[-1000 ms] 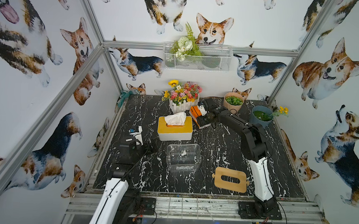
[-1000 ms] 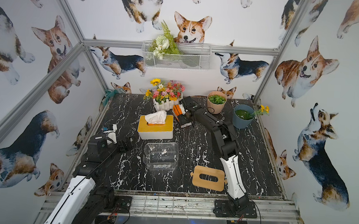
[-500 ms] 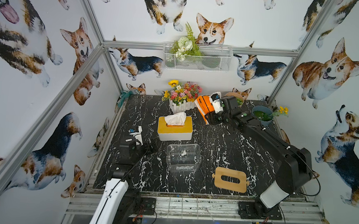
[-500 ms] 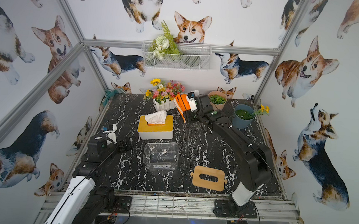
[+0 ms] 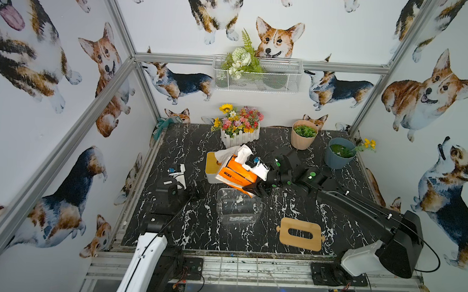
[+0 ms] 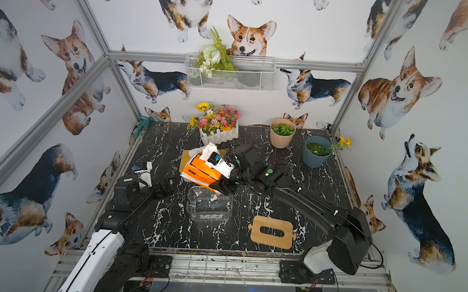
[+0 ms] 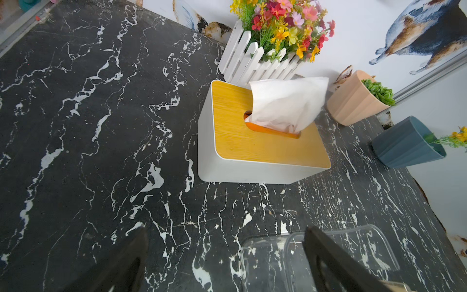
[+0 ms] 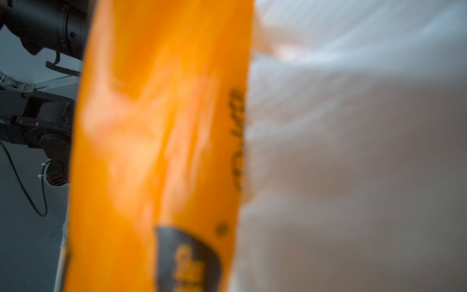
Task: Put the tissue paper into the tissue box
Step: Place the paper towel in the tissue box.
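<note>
The tissue paper [image 5: 235, 175] is an orange plastic pack with white sheets sticking out of its top. My right gripper [image 5: 248, 183] is shut on it and holds it tilted in the air, just behind and above the clear tissue box [image 5: 238, 210]. That box stands open on the black marble table in both top views, pack [image 6: 200, 171] over box [image 6: 209, 204]. In the right wrist view the orange pack [image 8: 151, 151] and its white sheets [image 8: 353, 151] fill the picture and hide the fingers. My left gripper [image 7: 227, 263] rests open and empty left of the clear box [image 7: 341, 252].
A white box with a bamboo lid [image 7: 252, 144] and a tissue pulled up stands behind the held pack. A loose bamboo lid [image 5: 300, 233] lies at the front right. A flower planter [image 5: 239, 128], a pink pot [image 5: 304, 134] and a blue pot [image 5: 339, 154] line the back.
The right arm has swung the orange pack from the back of the table near the flowers, up and forward to above the clear box. The left arm has not moved.
</note>
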Controlling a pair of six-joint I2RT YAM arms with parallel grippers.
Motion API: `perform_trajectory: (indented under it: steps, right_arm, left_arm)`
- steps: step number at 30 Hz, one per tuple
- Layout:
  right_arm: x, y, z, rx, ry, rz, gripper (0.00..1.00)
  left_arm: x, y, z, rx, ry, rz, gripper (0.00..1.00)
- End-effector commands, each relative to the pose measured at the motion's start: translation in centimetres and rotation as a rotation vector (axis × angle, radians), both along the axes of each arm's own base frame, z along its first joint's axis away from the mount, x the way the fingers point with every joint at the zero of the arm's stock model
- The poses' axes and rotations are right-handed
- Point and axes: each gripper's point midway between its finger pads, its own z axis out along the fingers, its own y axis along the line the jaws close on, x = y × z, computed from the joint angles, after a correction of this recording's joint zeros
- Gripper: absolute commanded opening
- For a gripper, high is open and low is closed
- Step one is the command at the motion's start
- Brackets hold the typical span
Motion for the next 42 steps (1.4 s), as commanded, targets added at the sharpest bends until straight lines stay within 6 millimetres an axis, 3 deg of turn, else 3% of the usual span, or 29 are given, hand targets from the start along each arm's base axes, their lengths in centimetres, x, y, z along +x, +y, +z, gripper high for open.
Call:
perform_trajectory:
  steps: [1, 8, 22, 33, 37, 42]
  right_arm:
    - [-1.6, -0.3, -2.5, -0.109, -0.021, 0.095, 0.7]
    - [-4.0, -0.6, -6.9, -0.258, -0.062, 0.207, 0.73]
    - [-1.9, -1.0, -11.6, -0.473, -0.121, 0.209, 0.73]
    - [-2.0, 0.1, -14.1, -0.518, -0.117, 0.255, 0.75]
    - [-1.8, 0.0, -14.9, -0.542, -0.107, 0.242, 0.86]
    - [-1.1, 0.2, -13.2, -0.521, -0.154, 0.209, 1.0]
  left_arm:
    - [0.3, 0.1, 0.6, 0.005, -0.024, 0.0, 1.0]
    - [0.3, 0.0, 0.5, 0.005, -0.023, -0.001, 1.0]
    - [0.3, 0.1, 0.4, 0.006, -0.02, 0.0, 1.0]
    - [0.3, 0.0, 0.4, 0.005, -0.017, -0.003, 1.0]
    - [0.3, 0.0, 0.4, 0.005, -0.018, -0.004, 1.0]
    - [0.3, 0.0, 0.4, 0.004, -0.017, -0.005, 1.0]
